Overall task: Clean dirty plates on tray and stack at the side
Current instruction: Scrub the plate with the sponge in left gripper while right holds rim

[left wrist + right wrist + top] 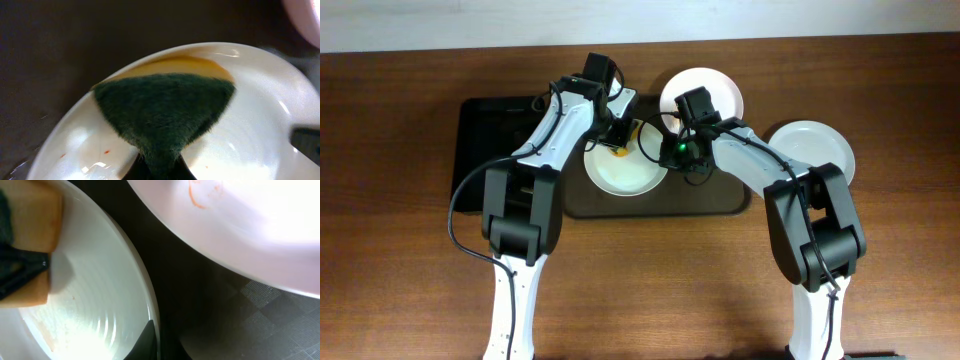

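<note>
Right now: gripping a sponge (165, 110) with the left gripper (617, 140), closed fully around it. Holding it against the inner surface of the front plate (625, 175), with the dark green scrub side toward the left wrist camera and the yellow foam beyond. Visible on that plate beside the sponge: a few tiny orange specks (107, 151). Pinching the same plate's right rim with the right gripper (670, 152), likewise closed fully, with 1 dark finger (145, 340) on each side of the rim in the right wrist view. Resting inside the brown tray (720, 205), in its left half: the front plate. Lying behind it, at the tray's far edge: a 2nd one, the back plate (718, 85), marked with a thin orange smear (197, 197). Sitting off the tray on the wooden table (400, 250), just beside the tray's right end: the 3rd, the side plate (815, 145). Left of the brown tray, under the left arm: a black tray (475, 140).
</note>
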Available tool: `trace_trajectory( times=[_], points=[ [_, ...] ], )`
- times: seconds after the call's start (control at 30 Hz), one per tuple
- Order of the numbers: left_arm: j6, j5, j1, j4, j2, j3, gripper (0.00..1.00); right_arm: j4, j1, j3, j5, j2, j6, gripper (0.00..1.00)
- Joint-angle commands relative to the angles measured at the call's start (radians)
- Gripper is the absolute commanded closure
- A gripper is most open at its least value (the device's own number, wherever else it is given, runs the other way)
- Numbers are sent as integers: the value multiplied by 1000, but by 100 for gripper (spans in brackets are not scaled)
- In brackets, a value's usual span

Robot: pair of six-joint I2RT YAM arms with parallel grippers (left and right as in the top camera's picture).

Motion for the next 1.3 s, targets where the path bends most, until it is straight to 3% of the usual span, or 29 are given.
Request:
trace_trajectory(
  times=[0.0,0.1,0.27,0.43,0.6,0.97,1.13,1.27],
  points=[
    [-164,-329,5,-69,47,-27,99,-8,-2,8,19,19,-6,96],
    [-199,-390,5,-154,47,-26,99,-8,-2,8,19,19,-6,96],
    [-184,-302,0,-274,47,-26,99,-8,-2,8,19,19,-6,96],
    [124,60,-3,-349,47,-26,99,-8,-2,8,19,19,-6,96],
    [229,208,-2,-380,47,-26,99,-8,-2,8,19,19,-6,96],
    [211,205,0,-171,47,-26,99,-8,-2,8,19,19,-6,96],
    [4,15,20,-56,47,-26,99,-8,-2,8,19,19,-6,96],
    [-149,-172,45,-77,47,-26,99,-8,-2,8,20,19,-6,96]
  ],
)
